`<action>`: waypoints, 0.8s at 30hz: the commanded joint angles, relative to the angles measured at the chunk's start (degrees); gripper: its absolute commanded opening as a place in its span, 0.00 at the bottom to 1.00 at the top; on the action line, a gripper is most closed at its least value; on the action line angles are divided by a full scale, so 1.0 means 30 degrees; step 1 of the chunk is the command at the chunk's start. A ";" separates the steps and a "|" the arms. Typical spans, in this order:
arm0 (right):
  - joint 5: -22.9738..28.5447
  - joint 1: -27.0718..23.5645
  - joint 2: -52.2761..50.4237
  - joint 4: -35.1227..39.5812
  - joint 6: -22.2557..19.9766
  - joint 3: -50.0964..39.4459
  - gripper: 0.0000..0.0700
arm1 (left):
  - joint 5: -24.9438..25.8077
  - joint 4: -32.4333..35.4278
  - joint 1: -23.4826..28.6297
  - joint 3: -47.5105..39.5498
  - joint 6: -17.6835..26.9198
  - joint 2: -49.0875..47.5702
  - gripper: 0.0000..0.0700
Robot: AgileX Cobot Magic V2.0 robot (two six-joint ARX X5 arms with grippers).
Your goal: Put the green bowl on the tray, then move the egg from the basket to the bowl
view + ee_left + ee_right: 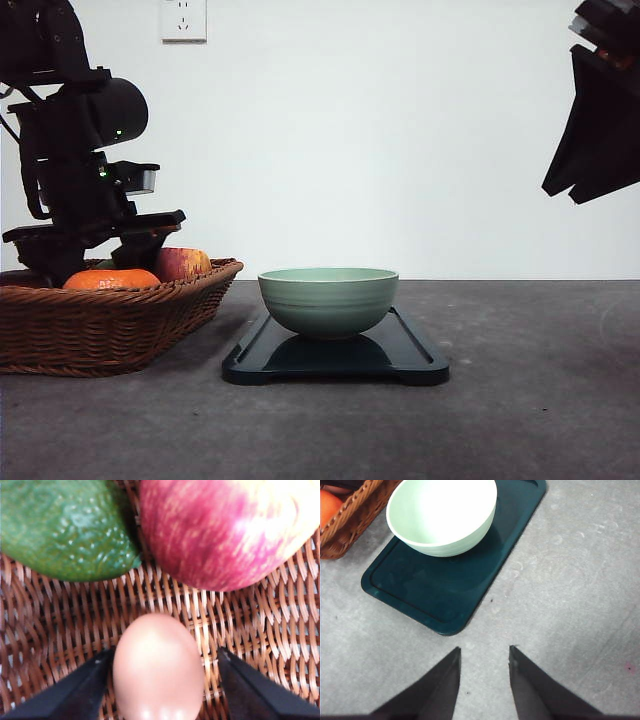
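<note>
Wide brown woven wicker basket [100,325]: on the grey bench [520,400], landmark. Flat dark rectangular plastic tray [335,362]: just beside the basket. Pale green ridged round bowl [328,300]: on that tray. Small reddish-brown oval egg [157,670]: inside the basket; left gripper [160,687] jaws spread astride it, not visibly touching. Advice: close gently, evenly, lift straight. Right gripper [485,652]: jaws apart, empty, past the tray.

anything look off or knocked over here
Nothing stands out. The green bowl sits upright on the tray, the fruit lies in the basket, and the left gripper straddles the intact egg.
</note>
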 commanded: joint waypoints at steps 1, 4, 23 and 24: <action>0.0005 0.0087 0.0117 0.0160 -0.0153 0.0124 0.27 | -0.0046 0.0099 -0.0087 0.0393 0.0053 0.0401 0.31; 0.0000 0.0087 0.0117 0.0160 -0.0146 0.0124 0.27 | -0.0046 0.0099 -0.0087 0.0398 0.0046 0.0396 0.30; 0.0007 0.0087 0.0117 0.0175 -0.0153 0.0124 0.27 | -0.0004 -0.2178 -0.0175 0.0612 -0.0066 -0.3947 0.31; 0.0007 0.0087 0.0117 0.0175 -0.0153 0.0124 0.27 | 0.0031 -0.2230 -0.0251 0.0612 -0.0065 -0.4275 0.31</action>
